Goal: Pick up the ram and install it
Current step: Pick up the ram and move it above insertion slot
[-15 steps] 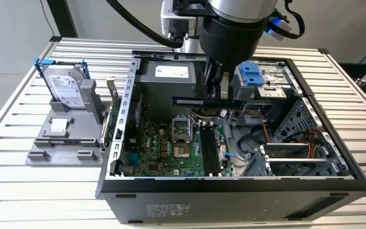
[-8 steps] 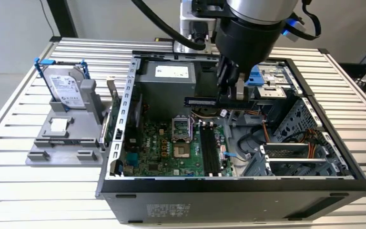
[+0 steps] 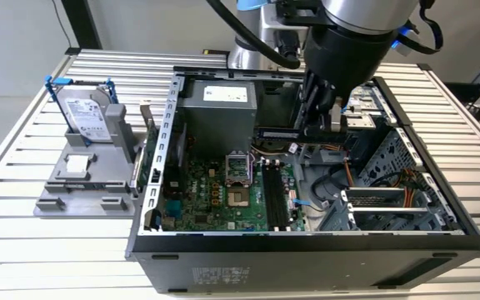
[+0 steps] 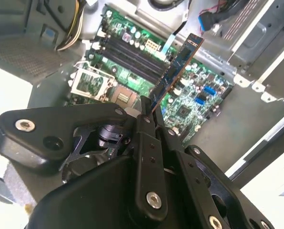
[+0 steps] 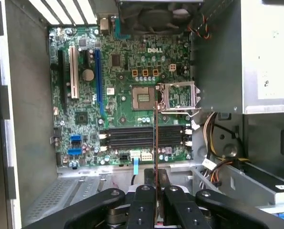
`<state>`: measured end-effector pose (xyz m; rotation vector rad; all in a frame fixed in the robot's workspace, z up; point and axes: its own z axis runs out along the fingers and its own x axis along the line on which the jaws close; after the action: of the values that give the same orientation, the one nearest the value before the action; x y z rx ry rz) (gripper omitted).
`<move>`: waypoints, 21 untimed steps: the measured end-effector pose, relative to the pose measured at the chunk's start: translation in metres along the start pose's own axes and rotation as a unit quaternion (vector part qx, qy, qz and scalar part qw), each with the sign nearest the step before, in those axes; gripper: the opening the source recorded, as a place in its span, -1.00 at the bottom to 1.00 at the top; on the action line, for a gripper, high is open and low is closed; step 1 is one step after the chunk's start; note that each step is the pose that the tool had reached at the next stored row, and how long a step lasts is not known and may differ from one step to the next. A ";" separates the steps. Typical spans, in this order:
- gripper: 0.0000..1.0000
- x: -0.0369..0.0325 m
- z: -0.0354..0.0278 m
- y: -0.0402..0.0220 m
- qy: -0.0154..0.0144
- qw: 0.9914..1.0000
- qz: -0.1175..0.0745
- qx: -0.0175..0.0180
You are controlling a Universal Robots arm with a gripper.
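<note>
My gripper is shut on the ram, a thin dark blue-green stick that juts out toward the exterior view's left. It hangs inside the open computer case, above the motherboard and apart from it. In the second wrist view the ram reaches out from the fingertips over the long black memory slots. The first wrist view has the ram edge-on, running across the slots, with the gripper clamped on its near end.
A silver hard drive in a blue frame stands on a grey fixture at the exterior view's left. Inside the case are the power supply, the CPU socket, cable bundles and a metal drive cage.
</note>
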<state>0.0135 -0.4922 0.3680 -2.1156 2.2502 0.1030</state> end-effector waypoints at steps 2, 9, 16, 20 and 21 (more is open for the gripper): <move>-1.00 -0.0003 0.0002 -0.0053 0.000 1.000 0.000 0.000; -1.00 -0.0012 0.0006 -0.0195 0.000 1.000 0.000 0.000; -1.00 -0.0018 0.0009 -0.0298 0.000 1.000 0.000 0.000; -1.00 -0.0019 0.0012 -0.0332 0.000 1.000 0.001 0.000; -1.00 -0.0019 0.0012 -0.0333 0.000 1.000 0.002 0.000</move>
<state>0.0468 -0.4922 0.3665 -2.1100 2.2554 0.1026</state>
